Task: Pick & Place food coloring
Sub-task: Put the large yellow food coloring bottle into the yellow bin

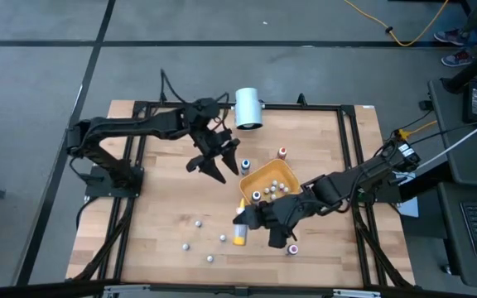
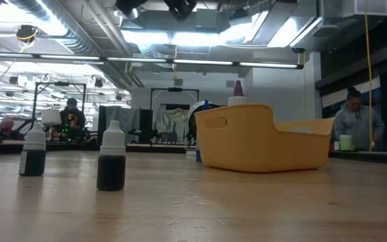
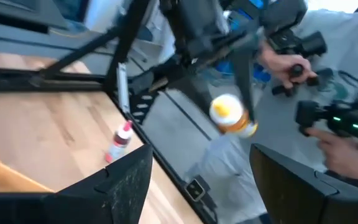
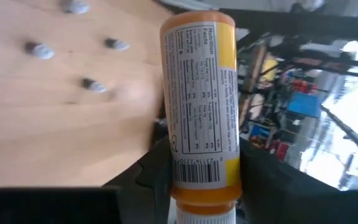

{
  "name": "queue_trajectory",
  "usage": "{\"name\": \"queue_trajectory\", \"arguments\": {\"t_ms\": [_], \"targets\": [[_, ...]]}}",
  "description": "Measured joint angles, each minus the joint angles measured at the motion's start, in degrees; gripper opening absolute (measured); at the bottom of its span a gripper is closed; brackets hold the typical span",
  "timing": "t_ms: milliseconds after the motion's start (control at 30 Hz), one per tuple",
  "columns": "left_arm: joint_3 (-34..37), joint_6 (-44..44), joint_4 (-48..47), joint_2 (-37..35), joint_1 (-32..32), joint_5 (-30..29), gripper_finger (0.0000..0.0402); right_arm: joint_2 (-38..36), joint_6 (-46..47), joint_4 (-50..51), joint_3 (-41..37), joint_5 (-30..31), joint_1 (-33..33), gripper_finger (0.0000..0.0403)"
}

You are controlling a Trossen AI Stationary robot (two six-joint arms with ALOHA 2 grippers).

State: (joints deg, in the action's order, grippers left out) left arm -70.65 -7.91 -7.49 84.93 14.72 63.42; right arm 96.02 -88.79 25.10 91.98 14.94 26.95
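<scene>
Already lifted clear of the tabletop [image 1: 164, 207], an orange-yellow bottle [image 4: 199, 99] with a printed label sits clamped in the right tool [image 1: 247, 223], held just beside the yellow tray [image 1: 292, 172]. By my reading this is the carry step; next comes bringing the left tool to the held bottle's tip. Several bottles lie in the tray, one stands beyond it, and small bottles [image 1: 197, 222] remain scattered on the wood. The left tool [image 1: 218, 161] hangs to the left of the tray, fingers wide apart, empty.
</scene>
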Motion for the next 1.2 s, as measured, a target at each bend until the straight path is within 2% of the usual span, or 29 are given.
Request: {"name": "queue_trajectory", "arguments": {"t_ms": [167, 333, 500, 800, 1200], "targets": [[0.00, 0.99, 0.44, 2.55, -1.81, 3.35, 0.0249, 0.01, 0.98, -1.49, 0.02, 0.01, -0.01, 0.0144], [0.00, -2.99, 7.99, 3.52, -4.02, 6.22, 0.0237, 0.01, 1.52, -1.79, 0.02, 0.00, 0.21, 0.0147], [-0.02, -9.09, 15.34, 4.12, -5.18, 6.30, 0.0236, 0.01, 1.69, -1.93, 0.02, -0.02, 0.21, 0.0143], [-0.01, -7.56, 15.31, 5.67, -5.68, 2.11, 0.0236, 0.01, 1.52, -3.07, 0.02, -0.50, 0.19, 0.0144], [-1.51, -11.36, 21.53, 9.28, -9.42, 4.68, 0.0235, 0.01, 1.59, -3.01, 0.02, -1.12, 0.19, 0.0149]]}}
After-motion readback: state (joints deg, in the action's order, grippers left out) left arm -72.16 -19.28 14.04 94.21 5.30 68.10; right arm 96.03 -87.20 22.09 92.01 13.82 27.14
